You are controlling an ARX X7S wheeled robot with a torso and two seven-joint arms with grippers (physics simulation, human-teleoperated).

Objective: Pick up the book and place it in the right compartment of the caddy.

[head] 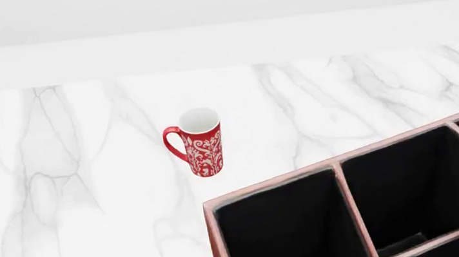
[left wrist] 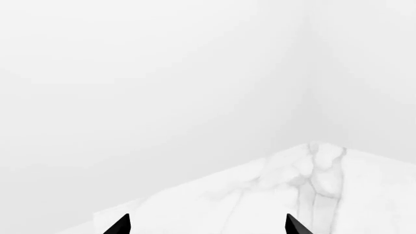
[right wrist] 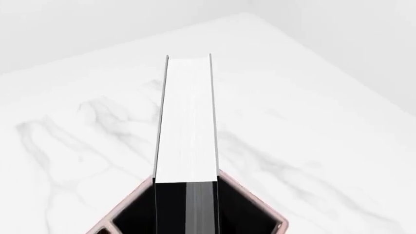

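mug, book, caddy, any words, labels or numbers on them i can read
None to read in any view.
Mug: only a white swirl pattern on red, no letters.
Book: only blank white page edges and thin black cover edges show; cover faces are out of sight.
Caddy: plain pink rims and black inside, no label.
Table: marble veins only.

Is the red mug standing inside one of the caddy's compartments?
No. In the head view the mug stands upright on the marble table, apart from the caddy.
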